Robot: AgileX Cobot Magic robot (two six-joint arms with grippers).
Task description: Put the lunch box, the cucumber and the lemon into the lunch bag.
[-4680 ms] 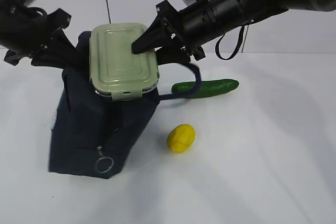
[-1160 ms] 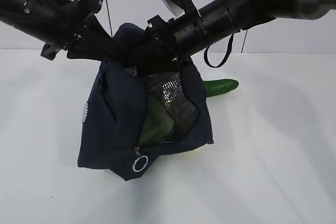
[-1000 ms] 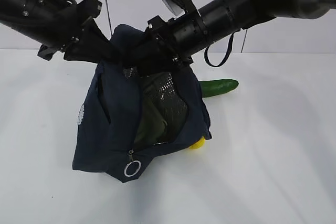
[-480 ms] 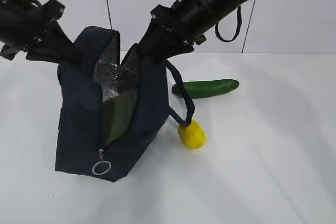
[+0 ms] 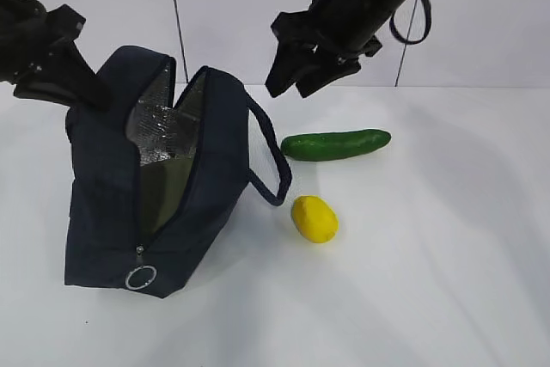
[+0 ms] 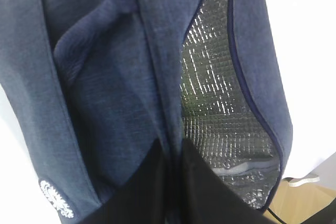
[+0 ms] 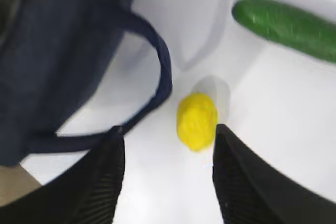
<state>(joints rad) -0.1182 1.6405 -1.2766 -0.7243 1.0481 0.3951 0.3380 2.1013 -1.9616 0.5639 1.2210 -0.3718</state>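
The lunch bag (image 5: 159, 174) stands open on the white table (image 5: 430, 281), silver lining showing. The left claw (image 6: 176, 192) is clamped on its left side. Something pale green sits deep inside, probably the lunch box (image 5: 163, 191), though it's too dark to be sure. The cucumber (image 5: 335, 143) lies right of the bag. The right claw (image 7: 168, 177) hangs in the air with fingers spread, empty, and the lemon (image 7: 197, 120) lies on the table below that gap, near the bag's loose handle (image 5: 271, 161).

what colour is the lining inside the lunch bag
Silvery, with a quilted foil-like grid; the lining of the lunch bag shows best in the left wrist view.
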